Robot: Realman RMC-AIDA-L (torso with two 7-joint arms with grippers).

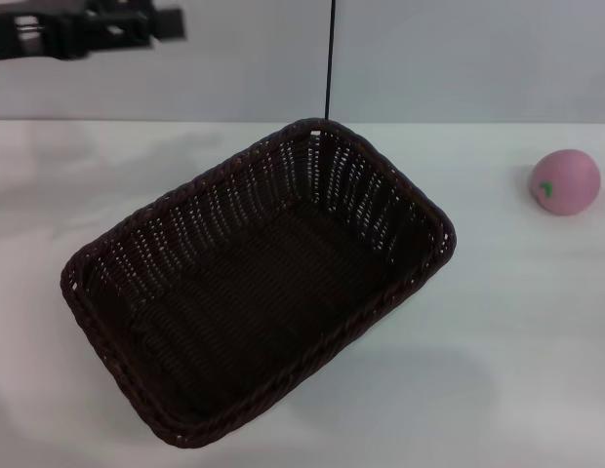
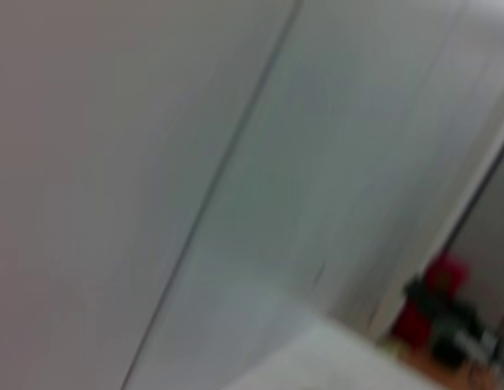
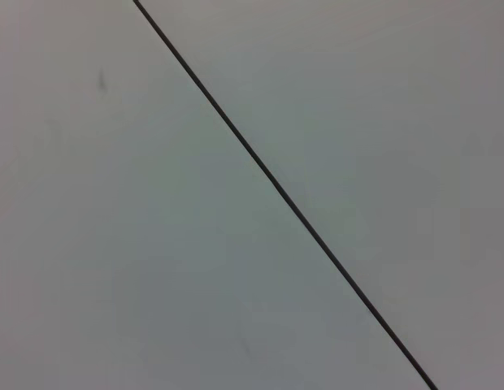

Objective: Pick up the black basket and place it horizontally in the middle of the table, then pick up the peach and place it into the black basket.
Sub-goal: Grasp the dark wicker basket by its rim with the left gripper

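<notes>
Left gripper (image 1: 171, 24) hung high at the head view's top-left corner, well clear of everything; whether it was released or clenched I cannot tell. Diagonally on the table (image 1: 498, 341) sat the black basket (image 1: 254, 283), white surface open around it; the peach (image 1: 566, 181) lay apart near the right edge. Both wrist views showed mostly wall.

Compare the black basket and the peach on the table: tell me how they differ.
The black basket is large, rectangular, dark woven wicker; the peach is small, round, smooth pink. The basket lies skewed mid-table and empty; the peach sits apart at the right. Both rest on the white table, untouched.
</notes>
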